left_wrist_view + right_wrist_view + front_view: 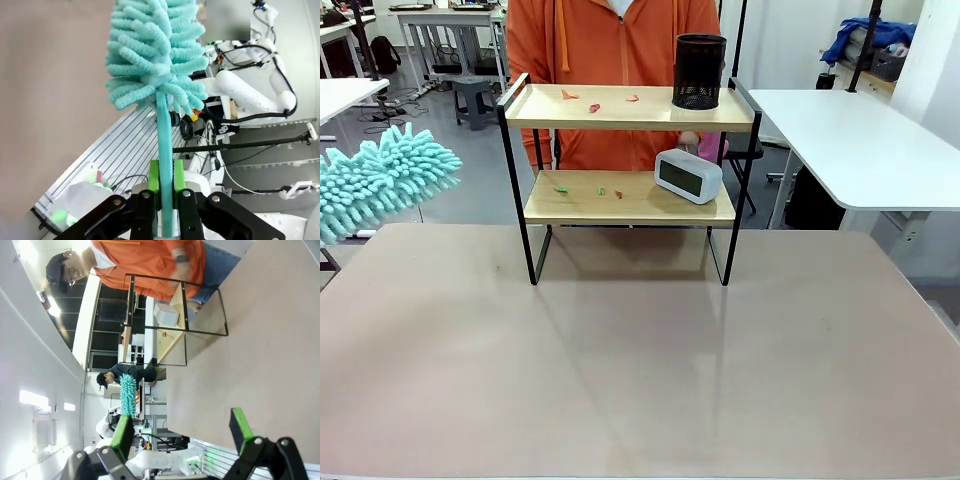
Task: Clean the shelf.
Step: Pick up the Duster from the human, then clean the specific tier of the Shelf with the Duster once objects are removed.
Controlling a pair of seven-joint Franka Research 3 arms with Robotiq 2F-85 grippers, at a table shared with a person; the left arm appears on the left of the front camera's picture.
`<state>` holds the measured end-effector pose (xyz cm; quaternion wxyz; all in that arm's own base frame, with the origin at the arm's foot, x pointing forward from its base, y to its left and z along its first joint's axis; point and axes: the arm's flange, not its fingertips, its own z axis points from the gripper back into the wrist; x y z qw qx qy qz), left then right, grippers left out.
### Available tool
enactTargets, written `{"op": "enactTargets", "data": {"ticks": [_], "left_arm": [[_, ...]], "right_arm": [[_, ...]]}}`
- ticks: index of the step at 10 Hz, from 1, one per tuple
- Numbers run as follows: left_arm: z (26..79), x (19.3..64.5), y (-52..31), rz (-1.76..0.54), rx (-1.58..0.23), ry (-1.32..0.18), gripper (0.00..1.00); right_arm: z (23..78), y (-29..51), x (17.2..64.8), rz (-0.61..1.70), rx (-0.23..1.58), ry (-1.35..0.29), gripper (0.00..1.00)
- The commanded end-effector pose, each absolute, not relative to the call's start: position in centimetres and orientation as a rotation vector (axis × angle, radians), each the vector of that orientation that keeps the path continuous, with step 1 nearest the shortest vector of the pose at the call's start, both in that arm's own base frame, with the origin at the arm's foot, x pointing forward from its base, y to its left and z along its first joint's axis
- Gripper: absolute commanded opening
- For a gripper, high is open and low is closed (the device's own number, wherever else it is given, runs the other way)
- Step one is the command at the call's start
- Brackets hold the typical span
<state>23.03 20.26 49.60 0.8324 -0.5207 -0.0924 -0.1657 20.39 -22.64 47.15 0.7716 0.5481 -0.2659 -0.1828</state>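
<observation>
Beige worktop (640,360), shelf (655,113) at far side.
Left gripper (166,169) pinches duster handle (162,125); right gripper (181,429) spread; white tables (860,140) behind.

No writing or digits can be read, not even on the clock (688,175).

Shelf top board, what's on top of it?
The shelf's top board carries a black mesh pen cup at its right end and three small reddish scraps toward the left. The cup's walls hide its inside.
</observation>
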Motion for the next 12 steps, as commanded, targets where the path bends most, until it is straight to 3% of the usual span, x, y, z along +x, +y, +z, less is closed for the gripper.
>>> {"op": "enactTargets", "data": {"ticks": [1, 12], "left_arm": [[50.26, 22.60, 20.87, -0.291, -1.119, -0.221, 0.00], [50.26, 22.60, 20.87, -0.291, -1.119, -0.221, 0.00]], "right_arm": [[47.42, -22.81, 20.54, -0.373, 1.196, -0.604, 1.00], [47.42, -22.81, 20.54, -0.373, 1.196, -0.604, 1.00]]}}
